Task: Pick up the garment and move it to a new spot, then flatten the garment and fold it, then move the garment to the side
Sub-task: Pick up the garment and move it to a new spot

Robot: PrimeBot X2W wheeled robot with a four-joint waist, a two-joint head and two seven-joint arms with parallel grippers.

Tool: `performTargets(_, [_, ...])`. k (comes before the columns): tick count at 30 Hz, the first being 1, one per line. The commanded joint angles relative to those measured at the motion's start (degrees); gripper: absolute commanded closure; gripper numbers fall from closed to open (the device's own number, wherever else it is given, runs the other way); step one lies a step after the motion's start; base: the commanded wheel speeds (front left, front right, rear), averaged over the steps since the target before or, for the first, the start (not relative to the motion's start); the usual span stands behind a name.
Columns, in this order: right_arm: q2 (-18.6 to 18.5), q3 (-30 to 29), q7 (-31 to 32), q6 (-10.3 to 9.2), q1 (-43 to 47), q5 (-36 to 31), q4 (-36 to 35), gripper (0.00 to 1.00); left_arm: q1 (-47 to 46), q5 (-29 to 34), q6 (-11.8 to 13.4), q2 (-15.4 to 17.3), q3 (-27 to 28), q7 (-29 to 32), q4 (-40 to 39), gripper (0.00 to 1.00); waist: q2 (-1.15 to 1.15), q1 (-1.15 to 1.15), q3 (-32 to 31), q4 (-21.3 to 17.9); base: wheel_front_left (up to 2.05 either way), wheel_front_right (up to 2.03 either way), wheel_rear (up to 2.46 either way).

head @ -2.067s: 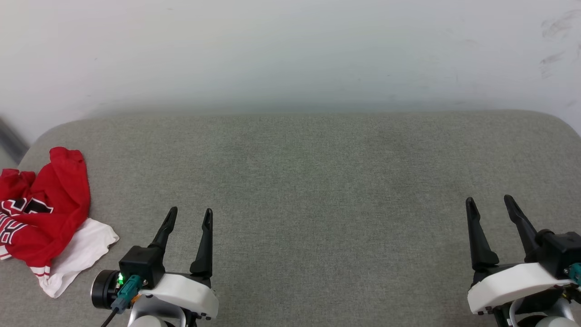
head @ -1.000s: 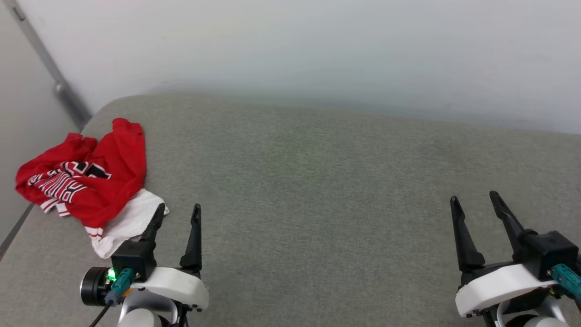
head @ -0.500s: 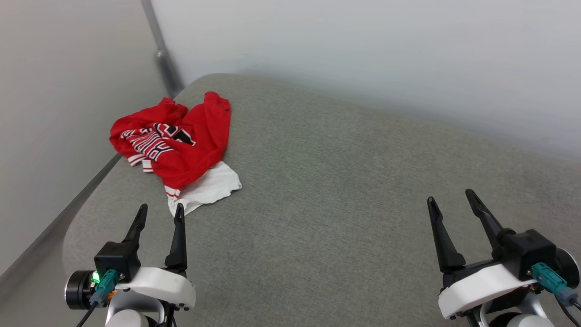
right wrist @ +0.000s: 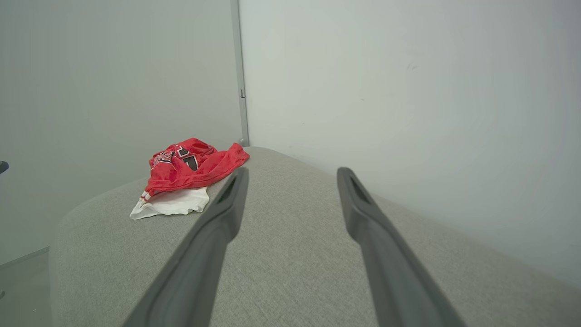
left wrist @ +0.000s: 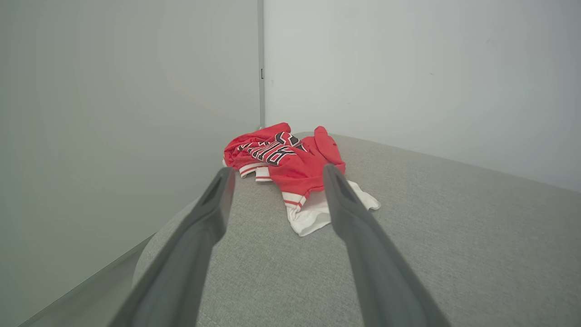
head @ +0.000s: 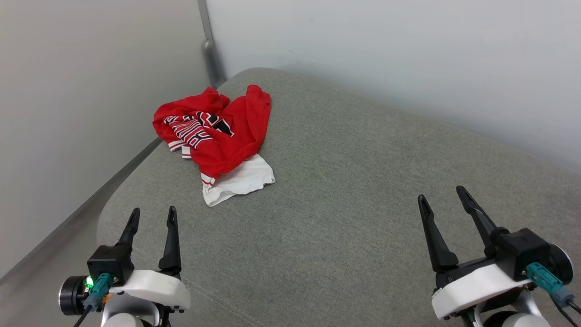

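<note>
The crumpled shirt [head: 218, 141] is lying in the cushion's [head: 340, 204] far left corner, stretching roughly from 1 to 7 o'clock, at 1 o'clock from the nearer left jaws and 10 o'clock from the right jaws, both gaping wide and holding nothing.

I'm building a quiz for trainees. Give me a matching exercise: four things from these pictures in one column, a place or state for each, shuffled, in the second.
1 garment
2 left hand
3 right hand
4 grey cushion

A open, head view's lower right
B crumpled, near the far left corner
C the garment lies on it
D open, head view's lower left

Pairs: 1-B, 2-D, 3-A, 4-C
</note>
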Motion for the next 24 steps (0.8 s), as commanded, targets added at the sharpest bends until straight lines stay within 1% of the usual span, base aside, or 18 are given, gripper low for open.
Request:
performTargets(1, [0.1, 0.1, 0.1, -0.03, -0.4, -0.1, -0.2, 0.0, 0.2, 0.0, 0.2, 0.1, 0.2, -0.1, -0.2, 0.0, 0.0, 0.0, 0.1, -0.1, 0.0, 0.0, 0.0])
performTargets(5, [0.1, 0.1, 0.3, -0.03, -0.6, -0.3, -0.4, 0.0, -1.0, 0.0, 0.4, 0.3, -0.1, 0.1, 0.3, 0.0, 0.0, 0.0, 0.5, -0.5, 0.0, 0.0, 0.0])
performTargets(9, [0.1, 0.2, 0.7, -0.02, -1.2, -0.6, -0.8, 0.0, -3.9, 0.3, 0.3, 1.4, -0.3, 1.2, 0.4, 0.0, 0.0, 0.0, 1.5, -1.6, 0.0, 0.0, 0.0])
performTargets(15, [0.1, 0.4, 2.1, -0.02, -3.3, -2.4, -2.2, 0.0, -13.3, -1.0, -0.9, 3.7, 0.5, 4.9, 0.9, 0.0, 0.0, 0.0, 5.7, -5.2, 0.0, 0.0, 0.0])
performTargets(19, [0.1, 0.9, 2.9, -0.03, -5.3, -3.7, -3.4, 0.0, -20.8, -2.8, -1.5, 6.0, 1.9, 9.4, 2.0, 0.0, 0.0, 0.0, 9.6, -8.6, 0.0, 0.0, 0.0])
performTargets(24, [0.1, 1.1, 3.2, -0.03, -8.6, -5.0, -4.8, 0.0, -29.5, -5.7, -2.0, 9.9, 4.3, 18.3, 6.6, 0.0, 0.0, 0.0, 15.6, -12.9, 0.0, 0.0, 0.0])
